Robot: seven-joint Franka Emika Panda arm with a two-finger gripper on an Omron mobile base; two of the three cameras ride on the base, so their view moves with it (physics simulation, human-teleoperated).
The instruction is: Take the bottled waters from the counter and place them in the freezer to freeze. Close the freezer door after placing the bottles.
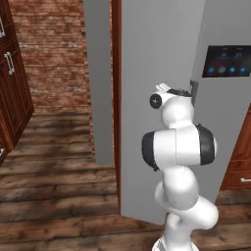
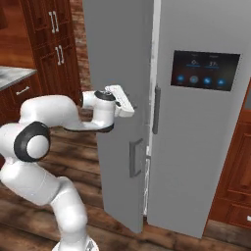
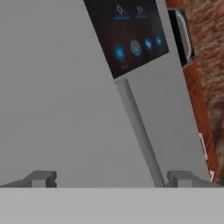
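Note:
The freezer door [image 2: 117,68] is a plain grey panel that stands a little ajar, and a thin strip of white interior shows at its right edge. Its vertical handle [image 2: 135,157] sits low on the panel. My gripper [image 2: 128,106] is up against the door's outer face, above that handle. In the hand view the gripper [image 3: 112,179] is open, its fingertips [image 3: 41,178] wide apart with nothing between them, facing the grey door [image 3: 57,96]. From the left the freezer door [image 1: 157,63] shows behind my arm. A corner of the counter [image 2: 12,76] is at far left. The bottled waters are out of view.
The wider fridge door [image 2: 196,147] with its dark display panel [image 2: 205,69] and long handle [image 2: 156,110] is to the right. Reddish-brown cabinets [image 2: 51,44] stand at the left, a brick wall [image 1: 54,54] beyond, wood floor [image 1: 54,191] below.

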